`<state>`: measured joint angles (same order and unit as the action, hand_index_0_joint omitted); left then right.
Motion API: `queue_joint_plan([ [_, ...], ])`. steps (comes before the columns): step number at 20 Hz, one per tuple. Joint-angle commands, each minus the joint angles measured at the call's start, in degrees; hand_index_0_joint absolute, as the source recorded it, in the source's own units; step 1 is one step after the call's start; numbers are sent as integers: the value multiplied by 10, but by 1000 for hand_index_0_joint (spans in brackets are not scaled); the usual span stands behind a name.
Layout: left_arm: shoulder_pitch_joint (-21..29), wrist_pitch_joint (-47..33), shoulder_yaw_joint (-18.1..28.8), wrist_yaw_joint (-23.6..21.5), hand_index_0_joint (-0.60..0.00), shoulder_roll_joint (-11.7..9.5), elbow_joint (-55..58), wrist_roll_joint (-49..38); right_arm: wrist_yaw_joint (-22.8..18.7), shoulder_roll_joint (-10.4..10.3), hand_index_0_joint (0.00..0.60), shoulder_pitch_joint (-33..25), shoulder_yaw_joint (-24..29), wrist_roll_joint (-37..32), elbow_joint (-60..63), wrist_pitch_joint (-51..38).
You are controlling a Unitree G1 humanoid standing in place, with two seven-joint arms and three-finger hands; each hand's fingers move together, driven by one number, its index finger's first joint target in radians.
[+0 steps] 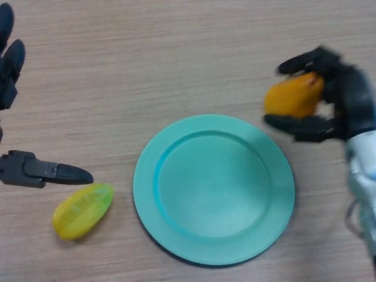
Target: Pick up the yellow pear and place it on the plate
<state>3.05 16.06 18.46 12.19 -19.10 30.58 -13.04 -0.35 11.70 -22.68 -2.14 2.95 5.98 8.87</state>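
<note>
Right hand (pixel 343 97) grips the yellow pear (pixel 292 96) with curled fingers, just beyond the plate (pixel 214 235) rim. Left hand (pixel 23 167), fingers straight, hovers beside a yellow-green fruit (pixel 82 210).

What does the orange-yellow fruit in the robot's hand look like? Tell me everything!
The pear is a smooth, rounded fruit, orange-yellow and plastic-looking. The right hand holds it, with black fingers curled over its top and another beneath it. It sits just past the upper right rim of the green plate, not yet on it. Its far side is hidden by the hand.
</note>
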Motion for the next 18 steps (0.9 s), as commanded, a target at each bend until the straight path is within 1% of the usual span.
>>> queue_joint_plan([
  [1, 19, -60, 17, -13, 0, -18, 36, 13, -34, -3, 600, -9, -18, 18, -56, -61],
  [2, 18, -59, 14, -11, 0, -17, 39, 15, -50, -5, 600, -2, -32, 11, -57, -64],
  [3, 14, -54, 14, -7, 0, -14, 44, 11, -80, -7, 600, 9, -63, 18, -51, -68],
  [5, 16, -50, 12, -8, 0, -12, 39, 9, -101, -8, 600, 24, -96, 45, -49, -59],
  [7, 15, -39, 1, -15, 0, -9, 45, 14, -142, -8, 600, 34, -126, 26, -39, -72],
  [8, 16, -33, -3, -16, 0, -8, 49, 16, -138, -8, 600, 38, -136, 22, -36, -76],
  [9, 18, -26, -9, -14, 0, -6, 53, 15, -123, -8, 600, 43, -140, 24, -28, -89],
  [11, 22, -10, -4, -8, 0, -8, 56, 3, -126, -8, 600, 49, -148, 16, -20, -101],
  [12, 22, -5, -3, -7, 0, -9, 57, 1, -123, -8, 600, 54, -154, 7, -24, -93],
  [14, 15, -5, -8, -7, 0, -5, 58, 4, -106, -8, 600, 67, -169, -7, -36, -47],
  [15, 10, -5, -11, -7, 0, -1, 61, 6, -89, -8, 600, 70, -170, -6, -43, -19],
  [16, 9, -4, -11, -7, 0, 0, 62, 6, -85, -8, 551, 70, -170, -4, -44, -14],
  [17, 8, -4, -10, -6, 0, 1, 63, 5, -79, -8, 401, 69, -168, -2, -46, -13],
  [18, 6, -4, -10, -5, 0, 1, 64, 5, -72, -8, 301, 68, -166, -1, -50, -12],
])
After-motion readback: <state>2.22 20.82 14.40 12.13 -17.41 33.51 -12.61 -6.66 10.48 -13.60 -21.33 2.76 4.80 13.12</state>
